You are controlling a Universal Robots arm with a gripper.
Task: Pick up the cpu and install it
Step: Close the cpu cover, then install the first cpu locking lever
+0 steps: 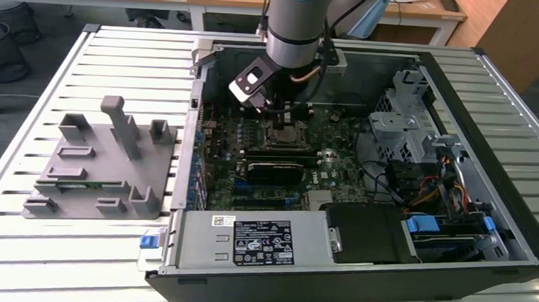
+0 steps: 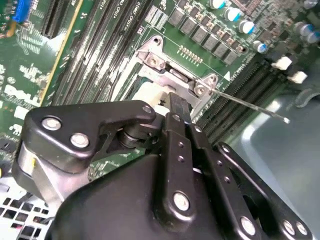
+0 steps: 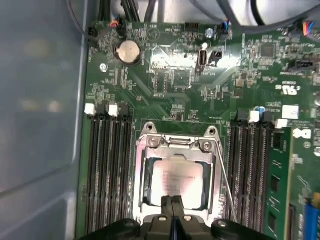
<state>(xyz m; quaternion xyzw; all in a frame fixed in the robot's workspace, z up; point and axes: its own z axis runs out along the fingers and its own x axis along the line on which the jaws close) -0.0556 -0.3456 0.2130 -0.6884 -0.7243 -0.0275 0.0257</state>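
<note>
Where the frame (image 3: pixel 216 165) rings it, the cpu (image 3: pixel 177 177) gleams silvery-white.

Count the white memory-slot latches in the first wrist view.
4. Two latches cap the slot bank on one side of the cpu; two more cap the opposite bank. The gripper may hide others.

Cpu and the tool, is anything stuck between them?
Nothing visible does. In the first wrist view the cpu sits inside the socket frame, and the tool is right over one edge of it.
</note>
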